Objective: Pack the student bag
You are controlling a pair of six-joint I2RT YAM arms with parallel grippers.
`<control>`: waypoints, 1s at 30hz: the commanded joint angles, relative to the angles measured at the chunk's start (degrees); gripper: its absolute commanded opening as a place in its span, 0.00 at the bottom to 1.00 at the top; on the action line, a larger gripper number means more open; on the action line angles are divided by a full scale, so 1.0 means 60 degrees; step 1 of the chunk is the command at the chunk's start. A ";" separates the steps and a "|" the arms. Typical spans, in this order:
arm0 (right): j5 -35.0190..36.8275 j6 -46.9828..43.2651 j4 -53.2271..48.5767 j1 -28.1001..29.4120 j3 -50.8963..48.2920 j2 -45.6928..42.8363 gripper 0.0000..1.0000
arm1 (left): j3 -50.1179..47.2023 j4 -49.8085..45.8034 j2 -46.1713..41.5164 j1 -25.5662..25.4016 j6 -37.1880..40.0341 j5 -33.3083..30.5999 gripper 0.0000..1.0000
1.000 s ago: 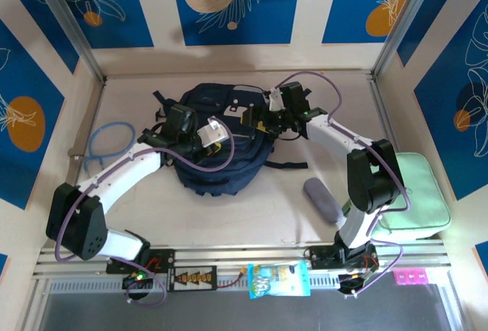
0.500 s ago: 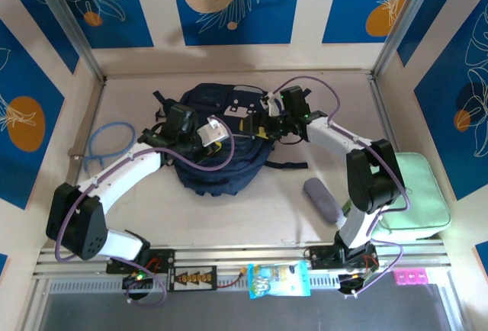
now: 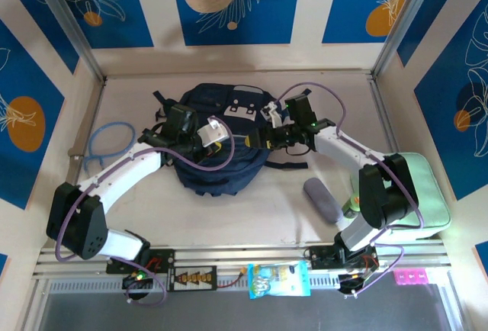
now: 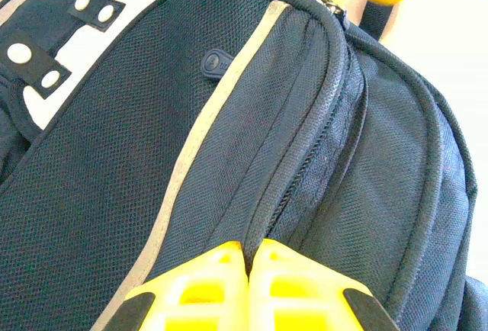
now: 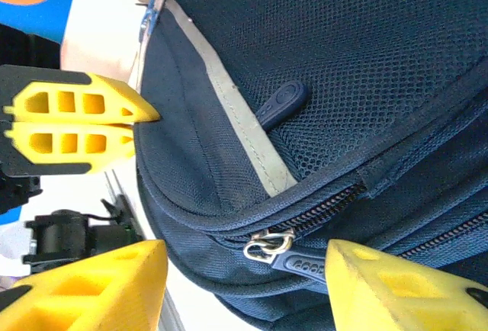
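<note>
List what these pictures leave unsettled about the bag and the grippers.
- Whether the left gripper pinches the student bag's fabric: left wrist view, its shut fingers cover the contact.
- What is inside the bag: fabric hides it in every view.
- How far the zipper is open beyond the zipper pull inside the open right gripper: right wrist view, a flap covers it.
- Print on the blue packet: top view, too small.

Overhead view from behind; both wrist views close on student bag (image 4: 229, 155).
</note>
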 commanded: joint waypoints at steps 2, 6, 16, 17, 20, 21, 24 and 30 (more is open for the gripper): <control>0.1091 -0.0798 -0.0630 0.0429 0.0226 0.0177 0.56 | 0.0231 -0.0165 0.0095 0.0000 0.0038 0.0116 0.02; 0.1781 -0.1075 -0.0402 0.0637 0.0073 0.0045 0.59 | 0.0266 -0.0239 0.0108 -0.0009 0.0031 0.0127 0.02; 0.3311 -0.2347 -0.0306 0.0988 -0.0089 -0.0022 0.62 | 0.0353 -0.0280 0.0183 -0.0008 0.0100 0.0122 0.02; 0.3272 -0.2455 -0.0311 0.0982 -0.0104 -0.0024 0.60 | 0.0351 -0.0283 0.0169 -0.0009 0.0086 0.0122 0.02; 0.3089 -0.2748 -0.0427 0.0997 -0.0117 -0.0031 0.53 | 0.0350 -0.0282 0.0186 0.0005 0.0071 0.0115 0.02; 0.3003 -0.2841 -0.0450 0.0997 -0.0154 -0.0071 0.52 | 0.0349 -0.0275 0.0173 -0.0008 0.0070 0.0109 0.02; 0.2763 -0.3044 -0.0372 0.0961 -0.0429 -0.0302 0.52 | 0.0370 -0.0297 0.0178 -0.0009 0.0018 0.0046 0.02; 0.2368 -0.3061 -0.0017 0.0743 -0.0880 -0.0752 0.61 | 0.0362 -0.0341 0.0168 -0.0009 0.0024 -0.0030 0.02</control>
